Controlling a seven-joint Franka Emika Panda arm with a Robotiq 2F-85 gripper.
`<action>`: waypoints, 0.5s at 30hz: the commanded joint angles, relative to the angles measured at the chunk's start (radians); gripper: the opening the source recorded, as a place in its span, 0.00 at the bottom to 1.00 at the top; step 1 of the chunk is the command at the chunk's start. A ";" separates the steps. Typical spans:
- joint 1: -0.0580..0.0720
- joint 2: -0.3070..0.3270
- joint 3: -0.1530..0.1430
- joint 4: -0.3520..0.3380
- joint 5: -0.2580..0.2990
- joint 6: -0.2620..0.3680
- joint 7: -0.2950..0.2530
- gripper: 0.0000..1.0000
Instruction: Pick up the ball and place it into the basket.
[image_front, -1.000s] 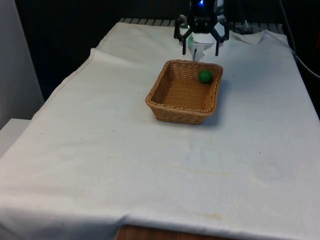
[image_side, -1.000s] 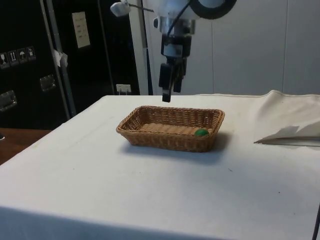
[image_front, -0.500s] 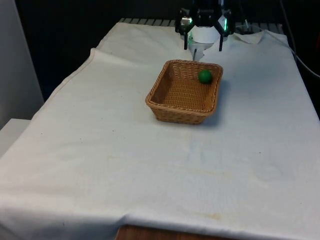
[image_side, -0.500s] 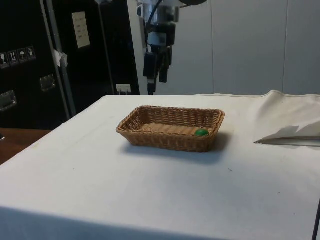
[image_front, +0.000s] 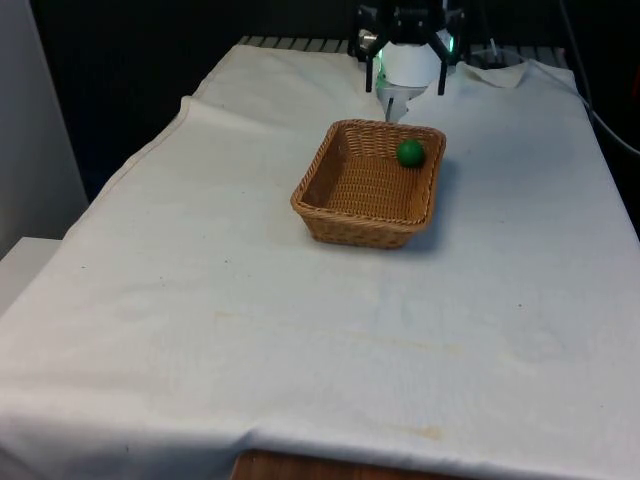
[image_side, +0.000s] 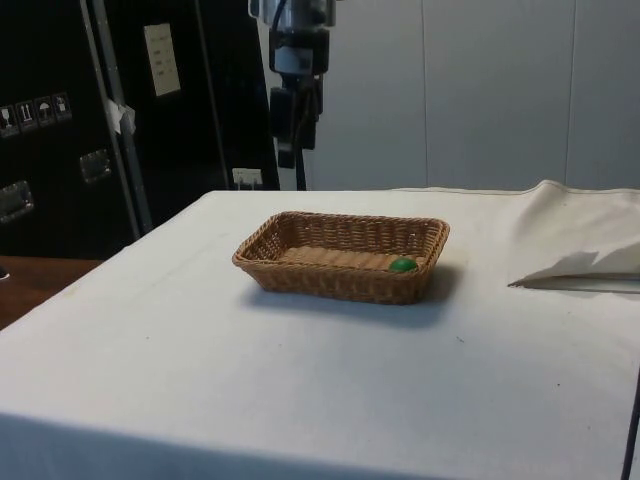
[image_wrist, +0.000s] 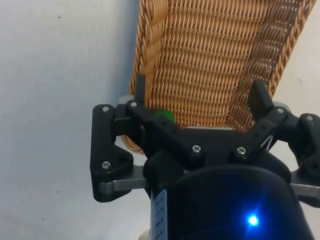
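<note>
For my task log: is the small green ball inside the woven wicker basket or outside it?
Inside: the small green ball lies within the woven wicker basket.

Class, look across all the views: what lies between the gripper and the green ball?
Just open air; the small green ball rests inside the woven wicker basket, below the raised black gripper, as the side view shows.

- One wicker basket (image_front: 366, 185) stands on the cloth, toward the far end of the table.
- One green ball (image_front: 410, 153) lies inside it, in the far corner on the front view's right.
- One white cloth (image_front: 250, 330) covers the table, and one more piece of white fabric (image_side: 575, 245), possibly a separate folded sheet, lies bunched at the side view's right.
- One black gripper (image_wrist: 198, 91) hangs above the basket's near half, with two fingers (image_wrist: 140, 90) spread apart and nothing between them.
</note>
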 joint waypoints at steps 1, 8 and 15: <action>0.002 -0.006 0.001 0.008 0.005 -0.023 -0.009 1.00; 0.002 -0.009 0.001 0.053 0.003 -0.088 -0.032 1.00; 0.003 -0.016 0.002 0.086 -0.004 -0.152 -0.060 1.00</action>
